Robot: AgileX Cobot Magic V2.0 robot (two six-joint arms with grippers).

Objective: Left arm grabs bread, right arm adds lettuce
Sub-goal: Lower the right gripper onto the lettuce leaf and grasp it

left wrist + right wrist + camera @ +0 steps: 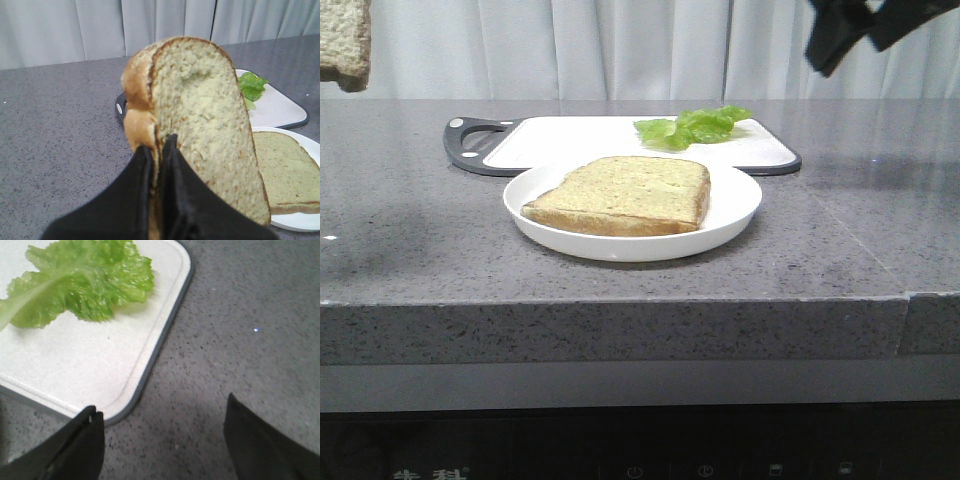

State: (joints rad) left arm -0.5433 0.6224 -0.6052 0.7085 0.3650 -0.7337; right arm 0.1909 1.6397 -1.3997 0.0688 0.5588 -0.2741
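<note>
Only the left wrist view shows the left gripper (156,150) clamping bread (200,125); right gripper (160,440) gapes. Two slices, one lettuce (692,125).

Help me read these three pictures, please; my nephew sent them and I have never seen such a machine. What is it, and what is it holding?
It is a robot with two arms, each ending in a claw. One picture looks forward over the grey counter; the others come from cameras on each wrist. The left claw is shut on a thick slice of bread, held up in the air. The right claw is open and empty, to the right of the white cutting board, where the lettuce lies. In front of the board, a white plate holds a second, thinner slice.
</note>
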